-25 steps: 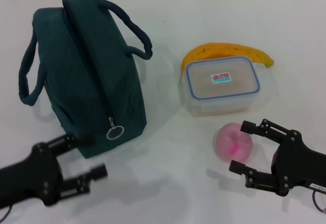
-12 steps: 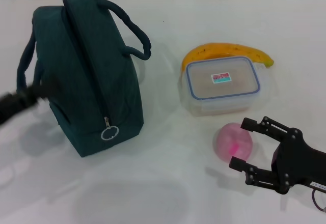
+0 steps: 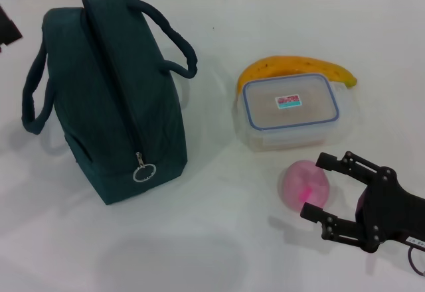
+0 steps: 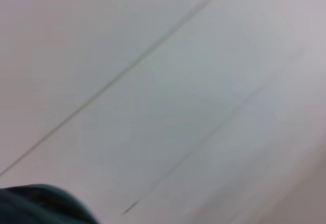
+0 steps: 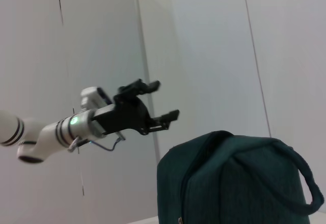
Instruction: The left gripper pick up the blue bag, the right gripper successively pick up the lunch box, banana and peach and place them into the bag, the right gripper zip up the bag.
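The dark teal-blue fabric lunch bag (image 3: 109, 99) stands zipped at ten o'clock; it looks soft, so take a loop handle (image 3: 174, 40). Your left gripper (image 5: 150, 107) hangs raised, fingers spread. Your right gripper (image 3: 324, 189) gapes beside the pale pink round peach (image 3: 303, 184).

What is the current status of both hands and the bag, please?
Left hand open, raised clear of the blue bag. Right hand open beside the peach. Bag zipped, upright. Nothing in the way.
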{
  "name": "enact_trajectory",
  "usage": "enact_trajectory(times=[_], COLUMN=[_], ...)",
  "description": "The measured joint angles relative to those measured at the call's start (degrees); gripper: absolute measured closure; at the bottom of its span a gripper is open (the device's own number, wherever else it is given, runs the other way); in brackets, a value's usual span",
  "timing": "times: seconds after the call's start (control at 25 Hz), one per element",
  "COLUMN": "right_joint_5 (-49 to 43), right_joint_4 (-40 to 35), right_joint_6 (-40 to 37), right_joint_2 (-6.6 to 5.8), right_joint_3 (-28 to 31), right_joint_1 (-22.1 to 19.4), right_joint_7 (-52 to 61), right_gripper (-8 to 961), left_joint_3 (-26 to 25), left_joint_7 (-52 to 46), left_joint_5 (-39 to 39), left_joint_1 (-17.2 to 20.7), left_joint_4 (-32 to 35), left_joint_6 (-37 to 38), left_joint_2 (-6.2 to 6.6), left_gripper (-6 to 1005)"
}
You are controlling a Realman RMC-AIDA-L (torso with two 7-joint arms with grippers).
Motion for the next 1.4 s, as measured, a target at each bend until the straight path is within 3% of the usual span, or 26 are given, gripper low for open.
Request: enact_trajectory(times=[0.16,0.36,0.48,0.64,1.04,1.32,1.4], right_joint_5=[0.02,0.05,0.05,0.05,0.05,0.04,0.04], right_joint_4=[0.01,0.10,0.11,0.12,0.11,0.18,0.19], right_joint_6=[-0.41,-0.50,-0.50,-0.50,-0.08,-0.15,-0.23], right_joint_2=[0.00,0.01,0.01,0.00,-0.07,-0.09,-0.09], right_joint_3=[0.01,0.01,0.00,0.00,0.04,0.05,0.10], right_joint_1=[-0.01,-0.01,-0.01,-0.01,-0.27,-0.28,-0.27], right_joint_7=[0.01,0.15,0.18,0.19,0.19,0.19,0.19], right_gripper=[139,139,139,140,140,140,140], left_joint_3=[0.47,0.66,2.89,7.55,8.03,7.91,7.68], left_joint_7=[-10.61,-23.04,-27.43,-30.63,-30.96,-29.74,-27.66], left_joint_5=[9.44,25.54,29.45,30.33,33.39,33.75,33.50], left_joint_1=[-3.30,-8.82,-11.23,-12.61,-16.42,-16.83,-16.60], left_joint_4=[8.14,21.22,24.78,25.18,20.80,20.08,20.03], left_joint_6=[-3.47,-4.17,-3.34,-3.41,-4.87,-5.75,-5.88], left_joint_2=[1.35,1.41,1.50,2.36,1.53,1.46,1.46], left_gripper=[254,254,253,253,252,254,305])
